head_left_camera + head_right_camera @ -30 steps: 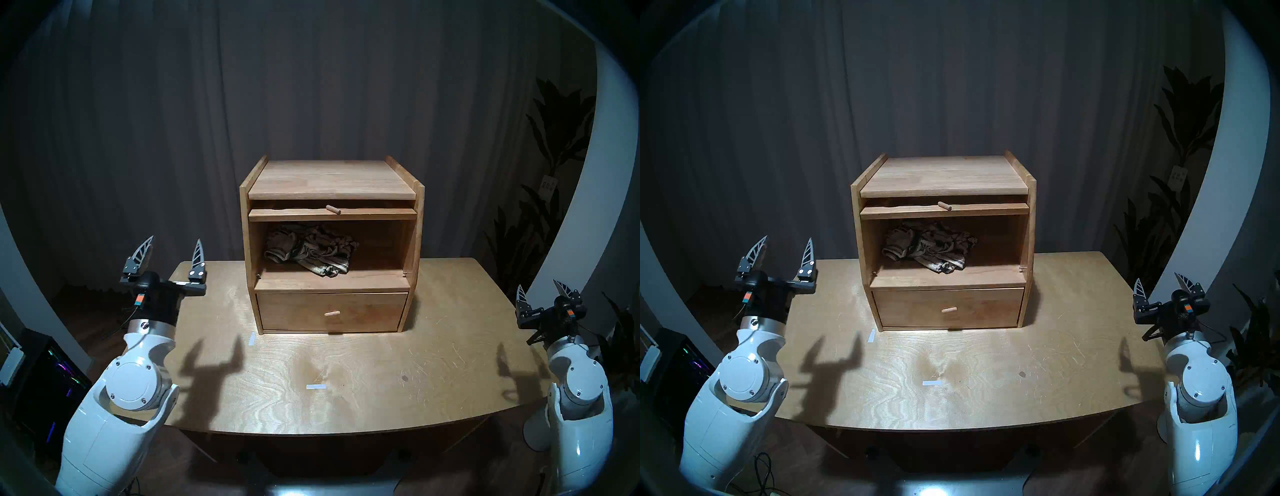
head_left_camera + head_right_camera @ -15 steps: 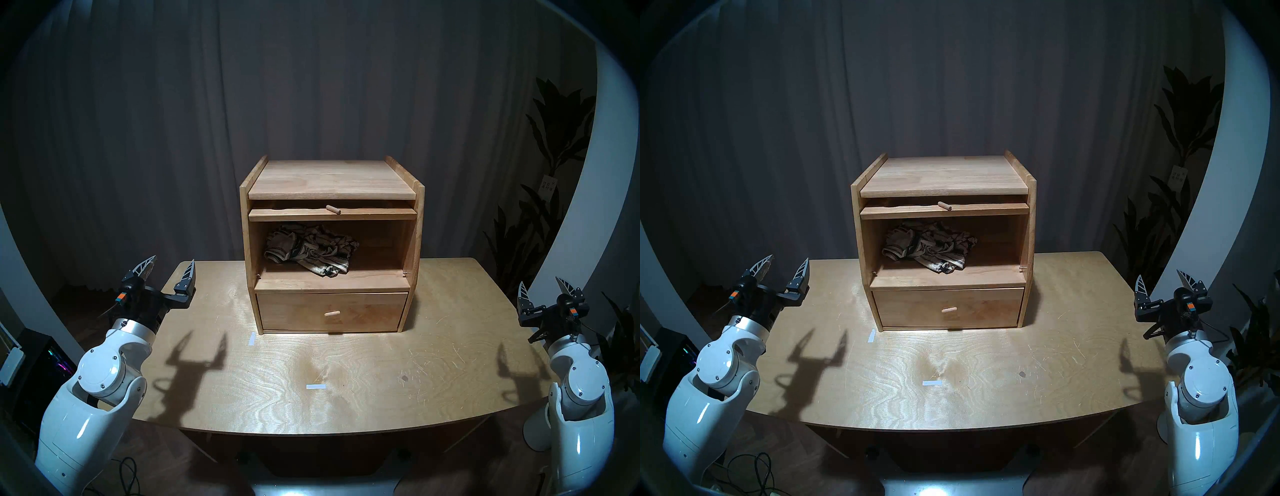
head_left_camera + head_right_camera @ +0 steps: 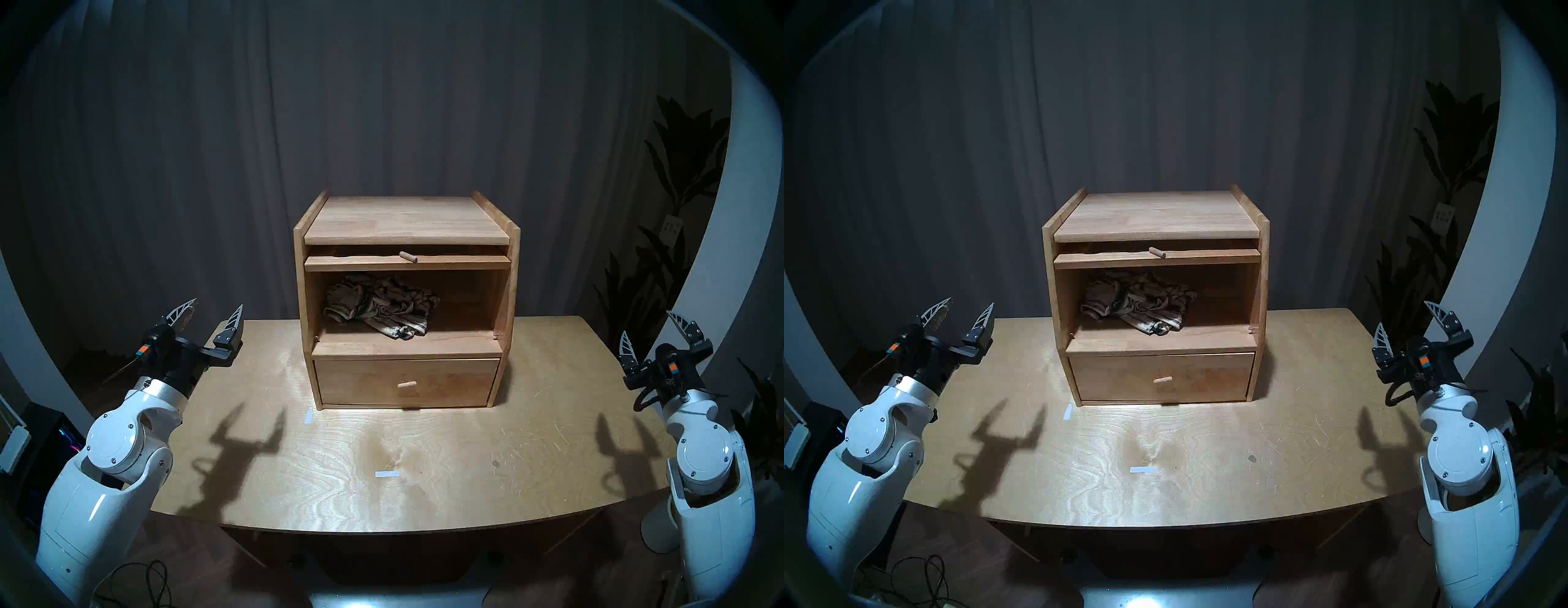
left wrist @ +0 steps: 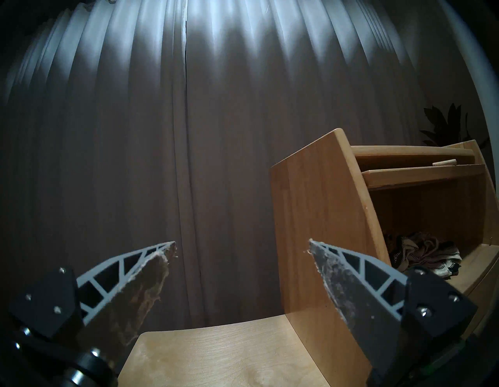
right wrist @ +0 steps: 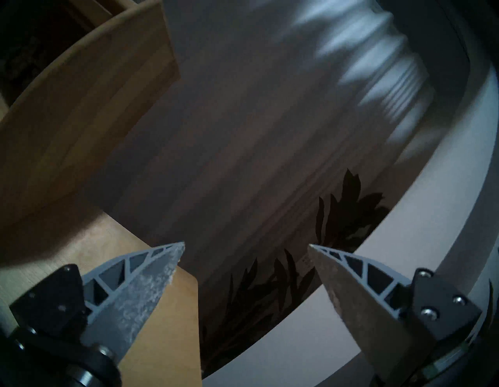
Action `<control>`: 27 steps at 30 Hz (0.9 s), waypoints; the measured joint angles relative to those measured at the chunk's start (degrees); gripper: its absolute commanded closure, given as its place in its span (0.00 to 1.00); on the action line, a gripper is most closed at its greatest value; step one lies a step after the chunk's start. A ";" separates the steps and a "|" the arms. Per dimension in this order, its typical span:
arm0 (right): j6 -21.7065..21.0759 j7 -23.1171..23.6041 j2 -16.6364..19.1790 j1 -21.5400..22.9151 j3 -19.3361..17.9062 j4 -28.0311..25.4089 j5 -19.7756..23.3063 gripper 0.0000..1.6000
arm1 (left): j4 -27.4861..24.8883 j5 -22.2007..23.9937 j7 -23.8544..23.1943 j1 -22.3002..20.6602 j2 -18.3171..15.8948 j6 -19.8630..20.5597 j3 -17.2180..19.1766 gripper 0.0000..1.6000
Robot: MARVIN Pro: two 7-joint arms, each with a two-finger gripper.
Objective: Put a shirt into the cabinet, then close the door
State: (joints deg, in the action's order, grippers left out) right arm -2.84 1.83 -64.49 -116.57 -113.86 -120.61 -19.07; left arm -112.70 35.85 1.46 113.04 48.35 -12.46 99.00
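The wooden cabinet (image 3: 407,220) stands at the back middle of the table. The striped shirt (image 3: 382,312) lies crumpled inside its open compartment, towards the left. The door (image 3: 407,264) lies flat, slid in under the top, with its peg knob (image 3: 408,256) pointing forward. My left gripper (image 3: 217,303) is open and empty, up in the air left of the cabinet. My right gripper (image 3: 646,323) is open and empty over the table's right edge. The left wrist view shows the open left gripper (image 4: 241,242), the cabinet's side (image 4: 318,216) and the shirt (image 4: 424,254). The right wrist view shows the open right gripper (image 5: 247,244).
The drawer (image 3: 449,382) below the compartment is shut. Two white tape marks (image 3: 387,474) (image 3: 308,415) lie on the table (image 3: 466,488). A plant (image 3: 679,191) stands to the right, a curtain hangs behind, and a computer case (image 3: 63,441) sits low on the left.
My left gripper has turned a little, almost in place, staying open. My right gripper has risen and tilted inward, staying open. The shirt and door have not moved.
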 measured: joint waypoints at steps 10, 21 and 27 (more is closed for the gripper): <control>-0.45 4.97 5.97 4.96 7.57 -3.52 -10.86 0.00 | 0.06 1.58 -1.66 -0.17 -0.59 0.00 0.38 0.00; -5.15 11.79 10.95 8.90 16.55 -8.55 -21.24 0.00 | 0.23 3.52 -3.82 -0.22 -1.25 -0.01 0.91 0.00; -9.34 15.66 12.20 11.49 22.21 -11.52 -27.22 0.00 | 0.44 4.62 -5.09 -0.22 -1.59 -0.01 1.25 0.00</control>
State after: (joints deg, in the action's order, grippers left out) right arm -12.18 17.50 -52.30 -105.08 -91.65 -132.13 -46.30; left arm -112.26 40.46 -3.63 112.82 46.76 -12.47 100.26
